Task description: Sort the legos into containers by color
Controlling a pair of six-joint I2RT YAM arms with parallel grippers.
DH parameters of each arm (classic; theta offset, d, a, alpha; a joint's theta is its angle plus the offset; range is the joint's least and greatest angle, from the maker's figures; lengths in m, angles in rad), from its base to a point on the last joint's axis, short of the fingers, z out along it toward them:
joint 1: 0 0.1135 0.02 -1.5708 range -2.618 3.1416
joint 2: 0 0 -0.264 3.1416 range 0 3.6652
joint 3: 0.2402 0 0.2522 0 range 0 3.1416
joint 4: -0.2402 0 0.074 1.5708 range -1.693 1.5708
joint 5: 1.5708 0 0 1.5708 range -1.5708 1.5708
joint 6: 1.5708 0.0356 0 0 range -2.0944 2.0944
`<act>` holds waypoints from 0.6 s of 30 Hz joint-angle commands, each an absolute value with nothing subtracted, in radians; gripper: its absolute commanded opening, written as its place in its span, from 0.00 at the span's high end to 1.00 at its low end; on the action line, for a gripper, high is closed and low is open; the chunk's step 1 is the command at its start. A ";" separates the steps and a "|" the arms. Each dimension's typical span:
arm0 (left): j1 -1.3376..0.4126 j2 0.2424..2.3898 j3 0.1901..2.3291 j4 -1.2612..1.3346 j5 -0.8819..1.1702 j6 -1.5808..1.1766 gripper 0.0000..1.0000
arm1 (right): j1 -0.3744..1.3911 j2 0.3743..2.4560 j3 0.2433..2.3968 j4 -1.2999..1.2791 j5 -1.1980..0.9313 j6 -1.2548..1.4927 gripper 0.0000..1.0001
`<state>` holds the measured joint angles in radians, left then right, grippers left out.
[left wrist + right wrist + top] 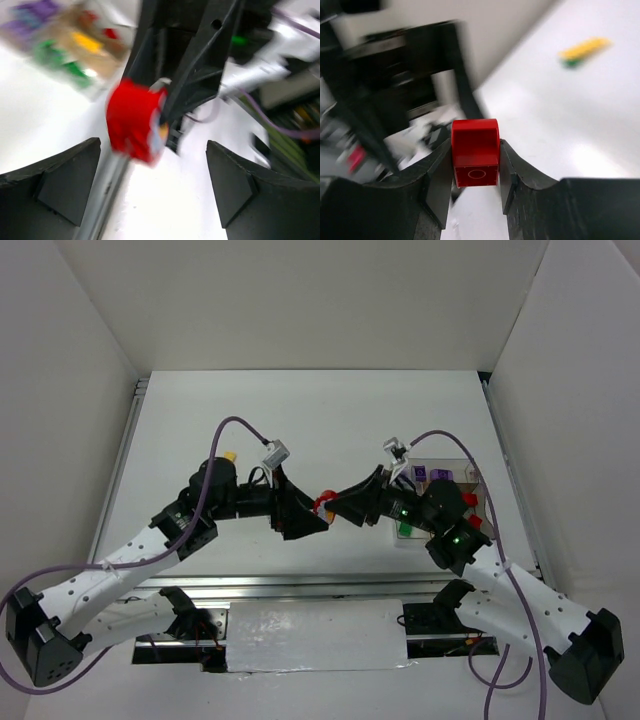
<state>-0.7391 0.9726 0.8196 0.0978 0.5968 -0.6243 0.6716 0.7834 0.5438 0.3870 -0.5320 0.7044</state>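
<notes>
Red brick sits clamped between the two black fingers of the right claw, one finger pressed on each side of it, its rounded top up and a round hollow showing on the face towards the wrist camera. It is held up off the white surface, near the middle of it, where the two arms meet nose to nose.

Facing it, the left claw stands wide apart. Its fingers lie well to either side of the brick and touch nothing. From the left wrist the brick is a blurred red block hanging between and just beyond those fingers, gripped from above by the other arm's black fingers.

Off to the right, under and beside the right arm, lies the clear compartment box. From above, purple bricks show in its far compartments, a red one sits nearer the right wall, and a green one lies at its near edge, partly hidden by the arm. The left wrist view also shows yellow in the box, but it is too smeared to tell which compartment holds what.

A yellow brick with a bit of green at one end lies on the bare surface, well apart from both claws.
</notes>
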 commanded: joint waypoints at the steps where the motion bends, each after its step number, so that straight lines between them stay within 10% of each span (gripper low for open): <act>1: -0.739 0.956 0.916 -0.136 0.228 -0.577 0.00 | 0.609 0.755 0.642 -0.030 -0.115 0.641 1.00; 7: -0.719 0.971 1.057 -0.577 -0.335 -0.655 0.01 | 0.195 0.793 0.684 -0.531 0.486 0.819 1.00; 18: -0.707 0.876 0.974 -0.546 -0.281 -0.612 0.00 | -0.195 0.945 0.704 -0.542 0.641 0.879 1.00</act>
